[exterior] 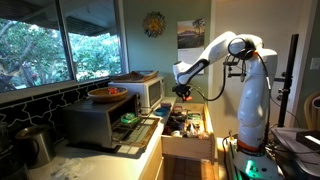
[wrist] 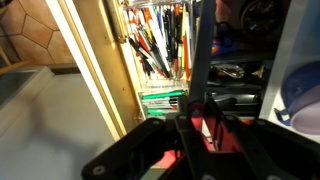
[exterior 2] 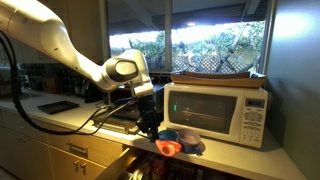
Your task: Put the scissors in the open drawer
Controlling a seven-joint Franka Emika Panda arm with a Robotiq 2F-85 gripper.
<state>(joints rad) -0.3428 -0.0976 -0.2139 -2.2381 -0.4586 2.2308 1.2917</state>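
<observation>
My gripper (wrist: 199,106) is shut on the scissors (wrist: 208,136). Their red handles show between the fingers, and a dark blade runs up the wrist view. The gripper hangs over the open pale-wood drawer (exterior: 186,147), above its jumble of pens and small utensils, as seen in an exterior view (exterior: 183,92). In the wrist view the drawer's wooden side wall (wrist: 98,60) runs along the left, with pens in a compartment beyond the gripper. In an exterior view the gripper (exterior 2: 148,120) hangs just in front of the counter, with an orange-red piece of the scissors (exterior 2: 166,147) below it.
A dark toaster oven (exterior: 95,120) with its door dropped open stands on the counter beside the drawer. A white microwave (exterior 2: 220,112) stands behind on the counter and shows in both exterior views (exterior: 147,90). A blue and white bowl-like object (wrist: 300,90) lies at the right.
</observation>
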